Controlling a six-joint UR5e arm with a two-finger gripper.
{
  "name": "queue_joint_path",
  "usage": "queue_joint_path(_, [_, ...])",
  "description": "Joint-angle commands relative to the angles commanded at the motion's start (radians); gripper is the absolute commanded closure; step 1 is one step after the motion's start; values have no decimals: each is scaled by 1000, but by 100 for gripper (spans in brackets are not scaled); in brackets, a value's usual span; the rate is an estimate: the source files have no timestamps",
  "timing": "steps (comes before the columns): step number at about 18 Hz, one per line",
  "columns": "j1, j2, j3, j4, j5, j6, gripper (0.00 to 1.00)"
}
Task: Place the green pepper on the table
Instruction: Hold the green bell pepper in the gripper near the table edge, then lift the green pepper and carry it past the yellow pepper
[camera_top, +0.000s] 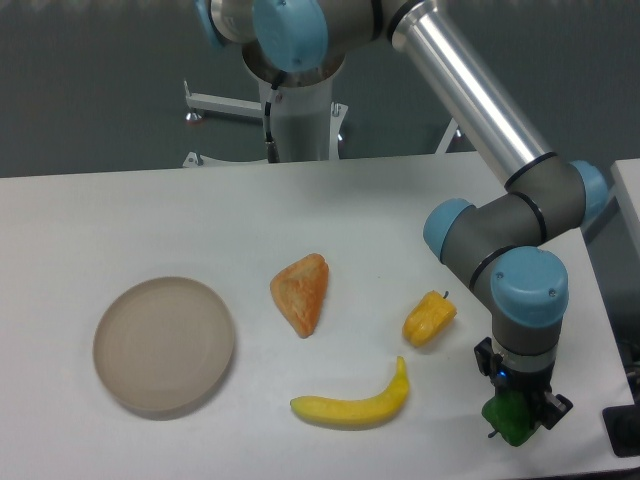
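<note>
Your white table (120, 215) fills the view. The UR5e arm (480, 95) reaches from 12 o'clock down to 5 o'clock. A round beige plate (163, 345) lies at 8 o'clock, a banana (352, 404) at 6, an orange wedge-shaped pastry (302, 292) near centre, and a yellow pepper (428, 319) at 4. At 5 o'clock your gripper (518, 418) is clenched around the green pepper (510, 420), well above the table's front right edge.

arm (470, 95): silver tube | grey joints, lt-blue caps | blk pincer (518, 408)
</note>
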Motion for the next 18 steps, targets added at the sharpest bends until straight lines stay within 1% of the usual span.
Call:
queue_joint_path(6, [-3,5,-11,0,-6,-6,64])
queue_joint_path(11, [-8,28,-15,-14,-12,-14,64])
queue_joint_path(15, [-32,64,-18,-89,-14,-32,64])
queue_joint_path(16, [-41,78,-29,-106,-15,-47,64])
queue_joint_path(17, [-46,99,-52,-112,-24,-55,64])
queue_joint_path(18, [-49,126,-93,-112,-40,-57,64])
